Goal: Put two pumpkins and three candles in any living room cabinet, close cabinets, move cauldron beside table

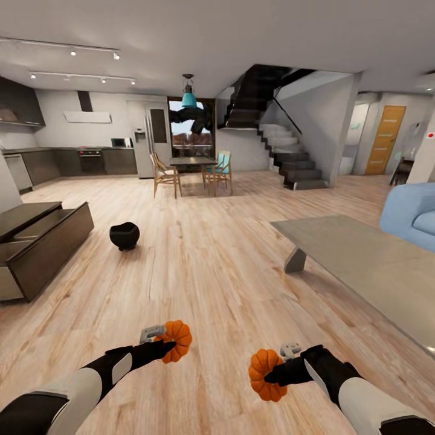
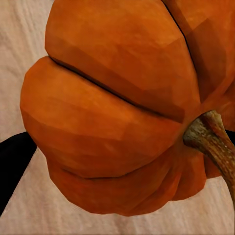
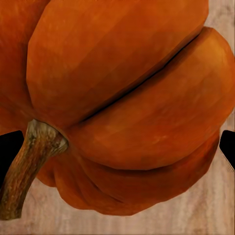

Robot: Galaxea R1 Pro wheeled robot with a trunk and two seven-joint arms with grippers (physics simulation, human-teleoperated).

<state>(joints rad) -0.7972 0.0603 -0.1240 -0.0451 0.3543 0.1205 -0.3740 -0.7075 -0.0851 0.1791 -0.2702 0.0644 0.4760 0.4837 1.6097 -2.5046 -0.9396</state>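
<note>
Each of my grippers holds an orange ribbed pumpkin above the wood floor. My left gripper [image 1: 168,345] is shut on one pumpkin [image 1: 176,341], which shows close up with its brown stem in the left wrist view [image 2: 112,112]. My right gripper [image 1: 273,373] is shut on the other pumpkin [image 1: 266,374], seen large with its stem in the right wrist view [image 3: 122,103]. The black cauldron [image 1: 124,235] stands on the floor ahead to the left. The dark-brown cabinet [image 1: 51,244] lies at the left with a pale-lined drawer pulled out. The grey-topped table [image 1: 362,260] stretches along the right.
A blue sofa [image 1: 411,214] sits behind the table at the far right. Farther off are a dining table with chairs [image 1: 192,171], a dark kitchen [image 1: 72,160] at the back left and a staircase [image 1: 290,157]. Open plank floor lies between me and the cabinet.
</note>
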